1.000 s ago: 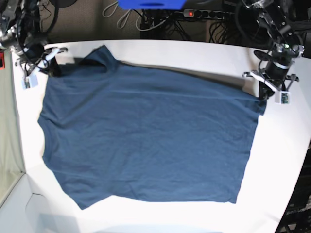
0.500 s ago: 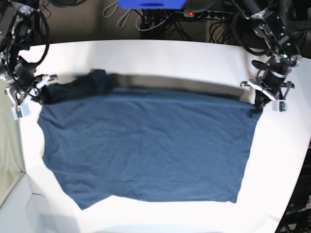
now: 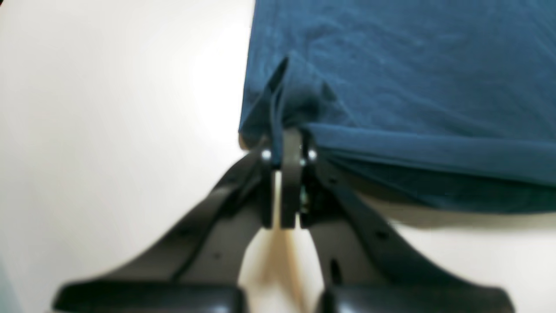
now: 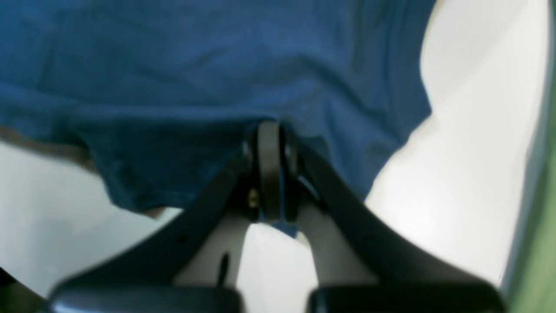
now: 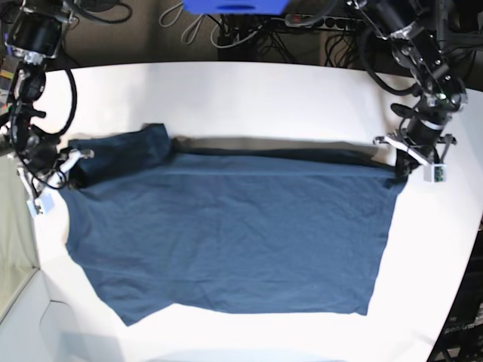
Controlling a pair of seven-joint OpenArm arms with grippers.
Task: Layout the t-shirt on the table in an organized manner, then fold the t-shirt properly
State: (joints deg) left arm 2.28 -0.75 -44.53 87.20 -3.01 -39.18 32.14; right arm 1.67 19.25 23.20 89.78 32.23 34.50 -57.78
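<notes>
Fingers of my left gripper (image 3: 287, 148) are pressed together, pinching a corner of the t-shirt (image 5: 226, 226). On my right gripper (image 4: 270, 143) they pinch the opposite fabric edge, though that view is blurry. I see the shirt spread on the tabletop (image 5: 264, 90), its far edge folded over.

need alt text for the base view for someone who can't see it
A dark blue t-shirt lies spread on a white table, its far edge lifted. The left tool and the right tool each pinch one far corner.
</notes>
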